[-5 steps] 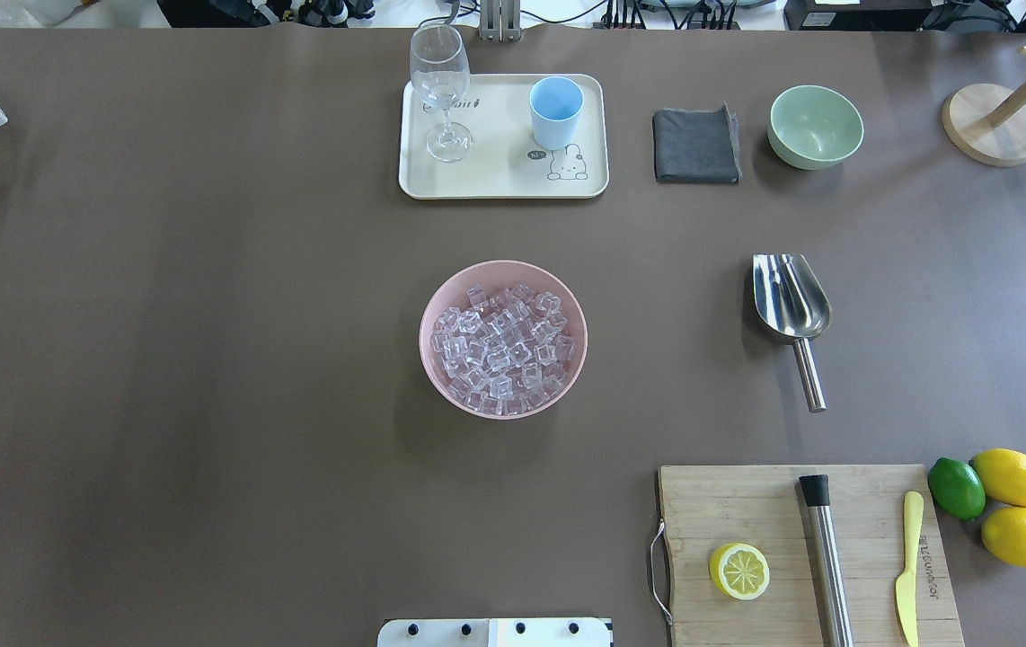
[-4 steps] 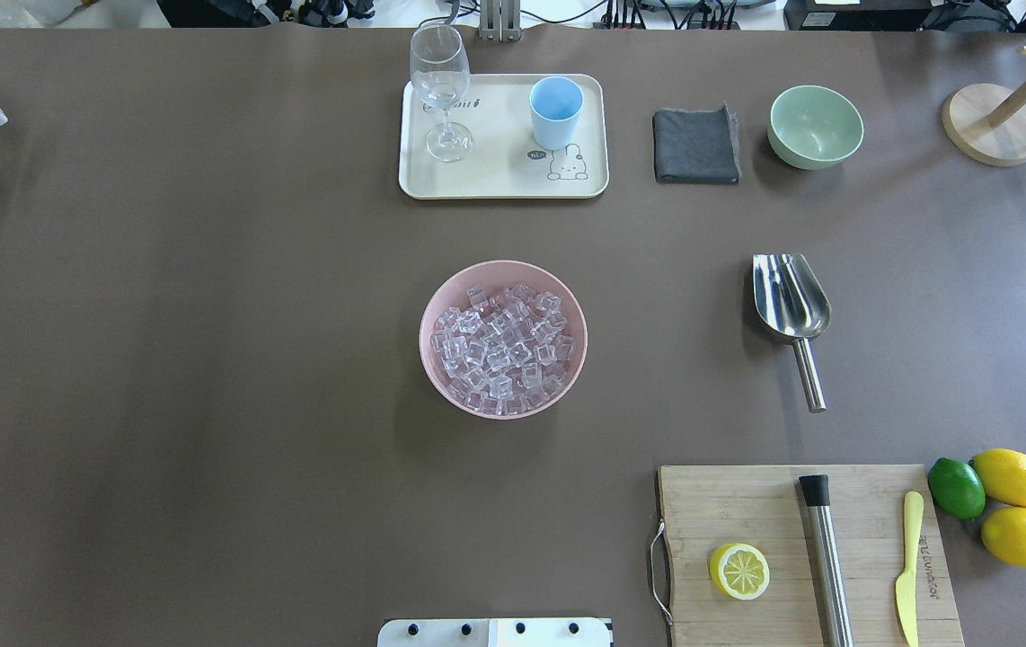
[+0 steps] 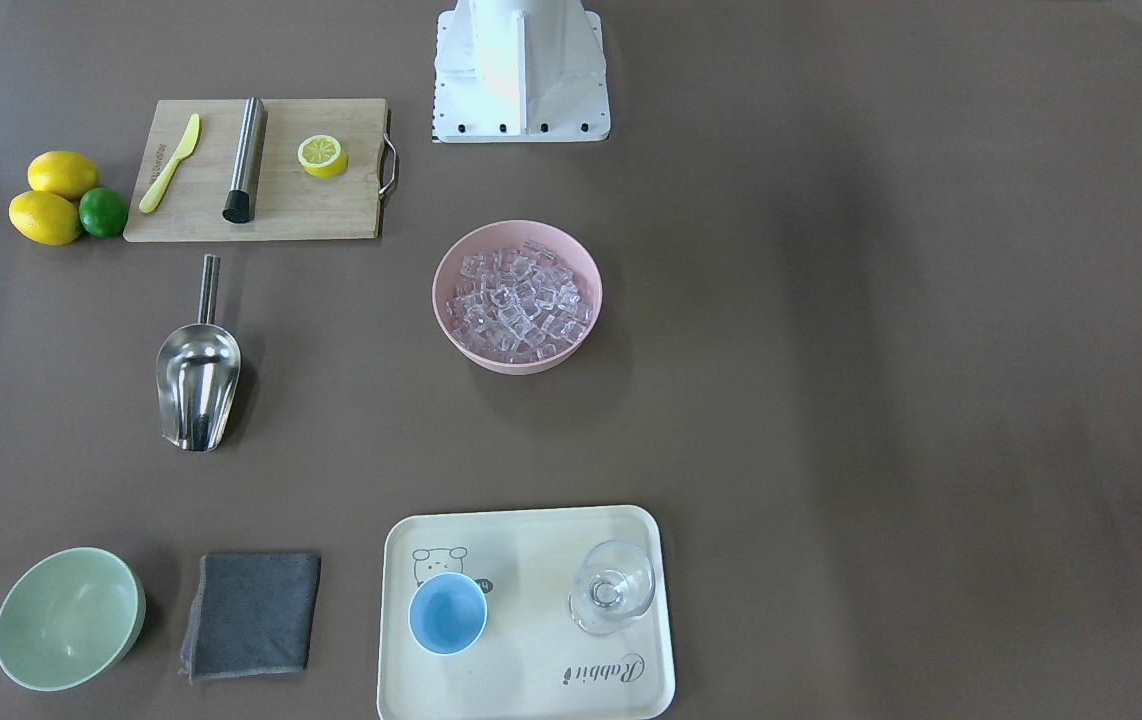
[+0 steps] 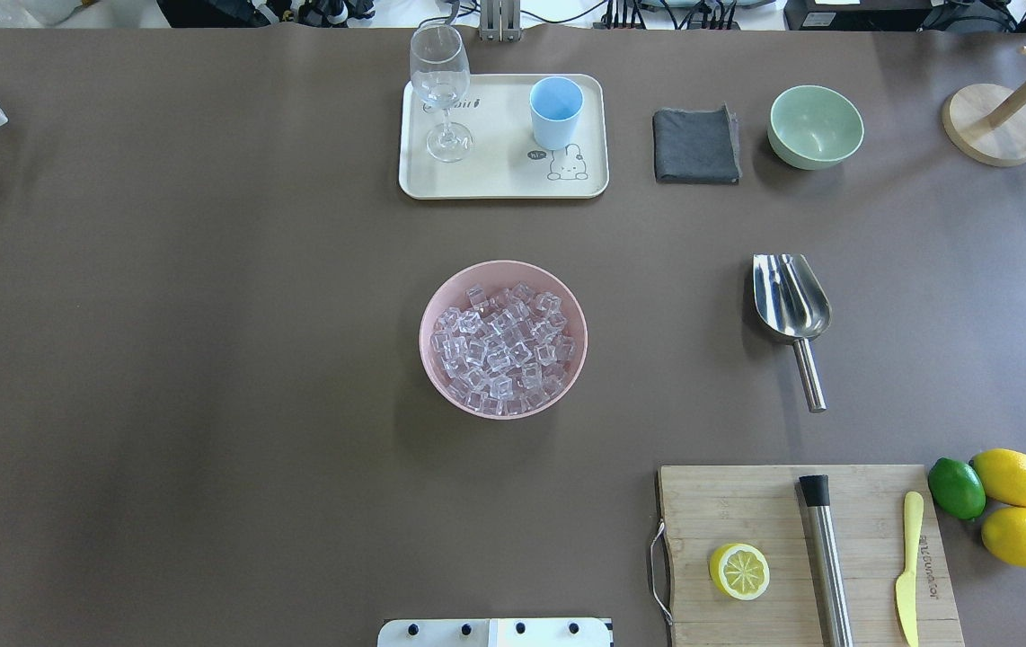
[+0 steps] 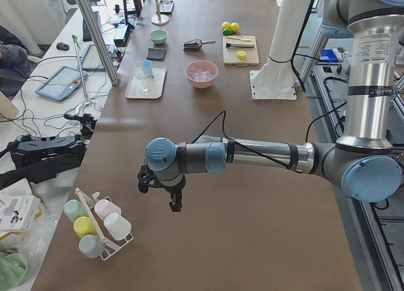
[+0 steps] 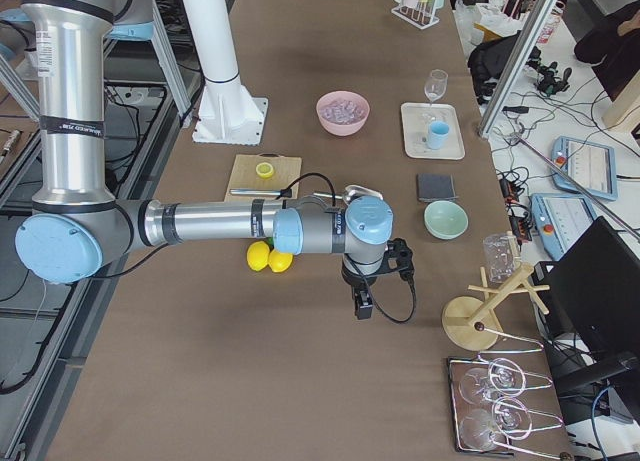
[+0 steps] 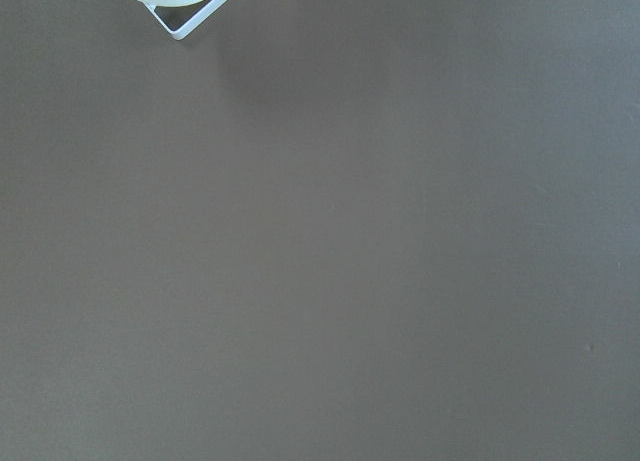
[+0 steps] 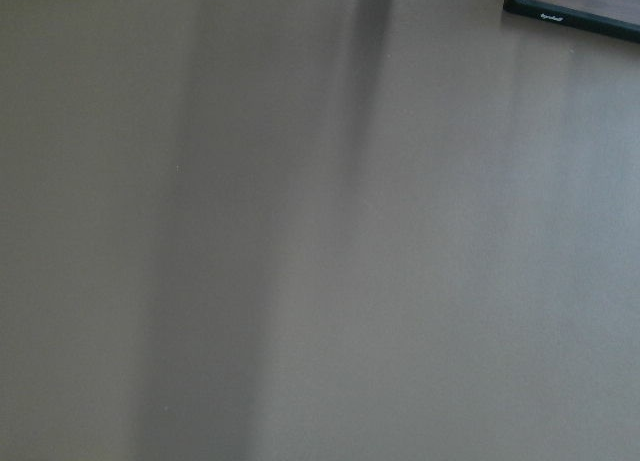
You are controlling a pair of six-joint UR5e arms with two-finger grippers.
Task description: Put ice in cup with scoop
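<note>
Though glimpsed side-on, cannot tell spread of left gripper (image 5: 174, 206) or right gripper (image 6: 362, 308).
Shiny steel scoop (image 4: 790, 301), glassy ice (image 4: 502, 346) in round pink bowl (image 4: 424, 334) (cup (image 4: 556, 111) on tray (image 4: 495, 172)).

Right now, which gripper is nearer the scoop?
Right. The right gripper hangs a little past the scoop, toward the robot's right end of the table. The left gripper hangs at the opposite end, far beyond the pink bowl.
</note>
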